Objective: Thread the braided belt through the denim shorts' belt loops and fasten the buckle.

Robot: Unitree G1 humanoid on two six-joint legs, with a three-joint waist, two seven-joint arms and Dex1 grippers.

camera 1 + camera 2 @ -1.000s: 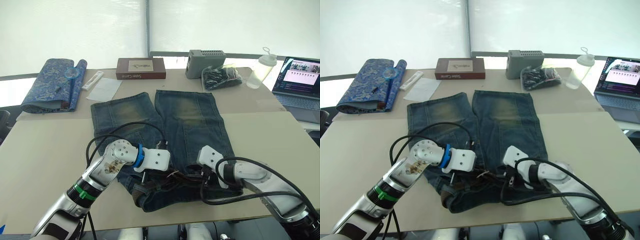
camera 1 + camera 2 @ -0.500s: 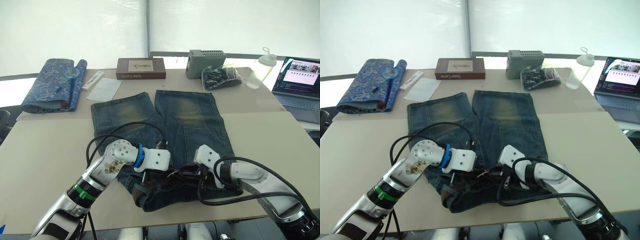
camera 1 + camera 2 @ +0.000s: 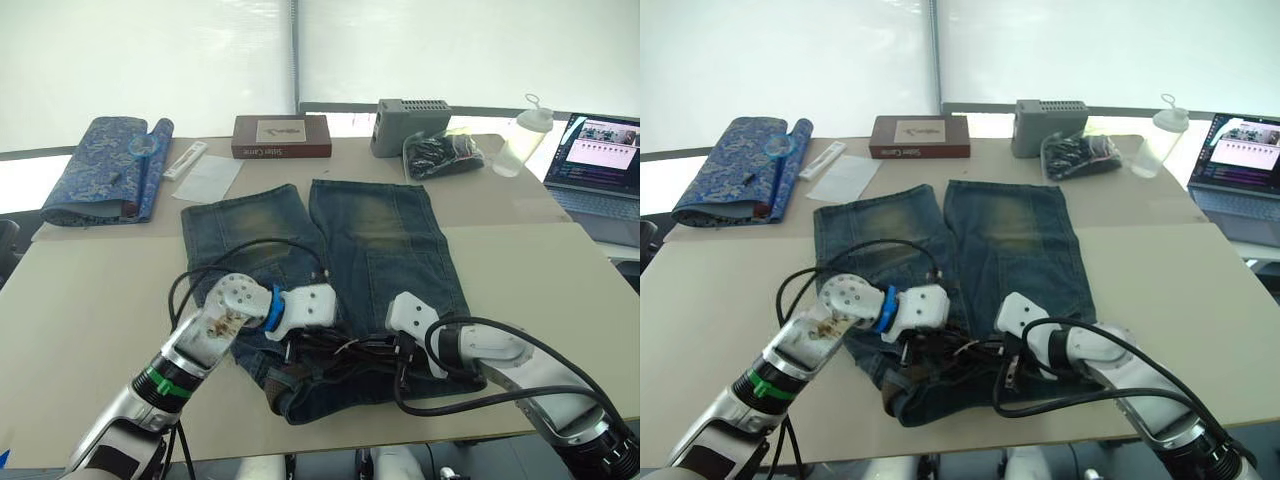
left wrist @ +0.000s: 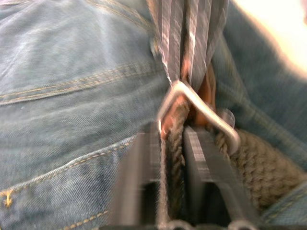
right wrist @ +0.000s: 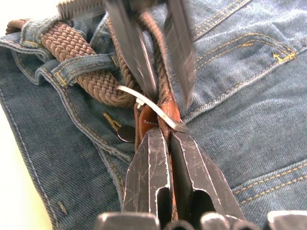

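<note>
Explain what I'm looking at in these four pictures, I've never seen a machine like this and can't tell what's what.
This is a two-armed robot working at a table. The two wide pictures come from cameras on its head, looking down over its arms. The two close-ups come from a camera on each wrist, looking along that arm's black fingers.

On the table lie denim shorts. A braided belt runs through a belt loop at the waist. The left pincer and right pincer meet nose to nose there, the right one pinching the belt beside its silver buckle, the left one opening and letting go.

Farther back sit a folded blue cloth, a brown box, a grey box, a bottle and a laptop.
</note>
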